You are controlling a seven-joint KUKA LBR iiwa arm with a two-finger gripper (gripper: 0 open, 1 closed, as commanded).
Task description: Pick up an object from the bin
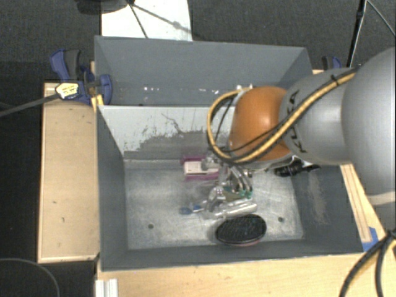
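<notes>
Item count: one grey metal bin (111, 184) holds four loose items, each of a different kind.

- Purple-and-white block (197, 167): quantity one.
- Black oval item with a textured top (240, 229): quantity one.
- Silvery elongated piece (238, 210): quantity one.
- Small blue-tipped piece (189, 210): quantity one.

What the last two items are cannot be determined. No kind occurs more than once.

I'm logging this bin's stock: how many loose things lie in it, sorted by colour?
Purple-and-white box: 1
Black oval pad: 1
Small blue piece: 1
Silvery elongated piece: 1
Total: 4 that can be told apart
</notes>
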